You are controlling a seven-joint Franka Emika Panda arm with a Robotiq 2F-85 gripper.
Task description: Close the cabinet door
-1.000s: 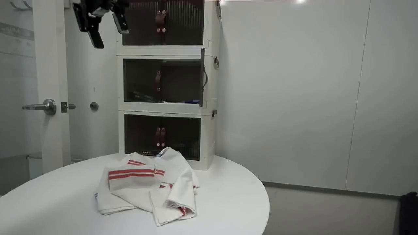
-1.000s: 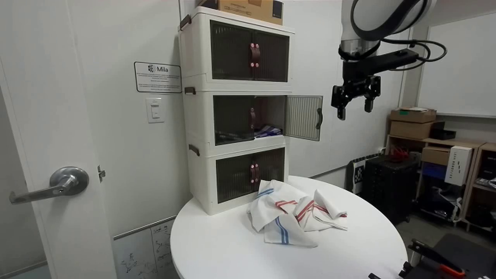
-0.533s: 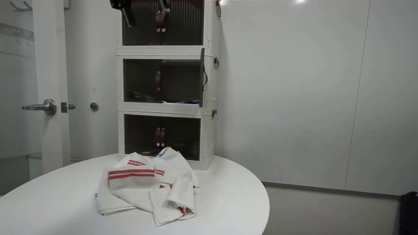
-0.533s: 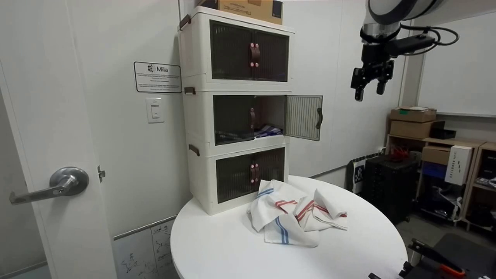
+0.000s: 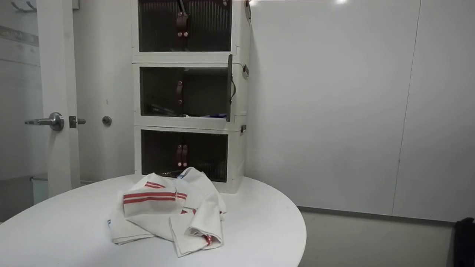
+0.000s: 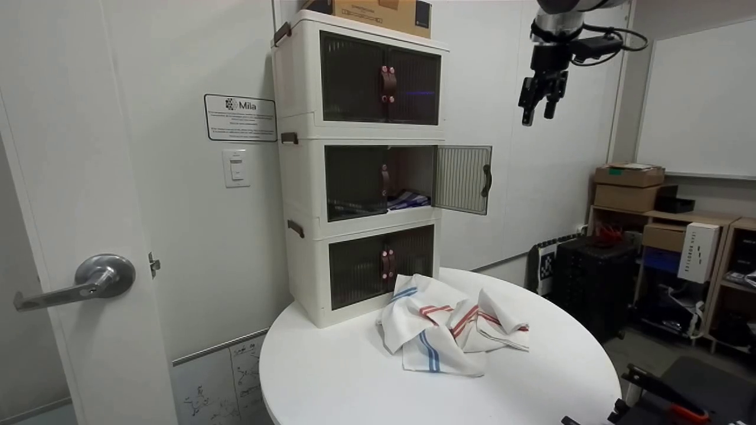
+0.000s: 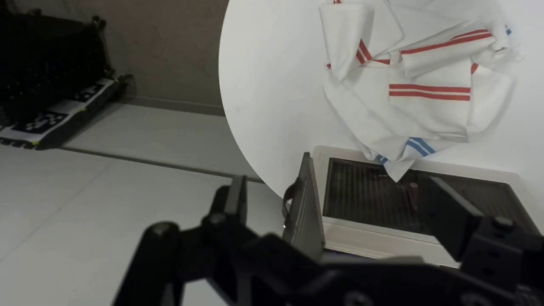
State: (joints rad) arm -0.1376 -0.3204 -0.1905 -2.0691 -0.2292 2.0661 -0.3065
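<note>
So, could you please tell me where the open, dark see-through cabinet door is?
In both exterior views, the cabinet door stands at the right edge of the tall white cabinet's middle tier.

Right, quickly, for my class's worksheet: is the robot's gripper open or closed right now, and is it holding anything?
Gripper: open, jaws apart, holding nothing.
</note>
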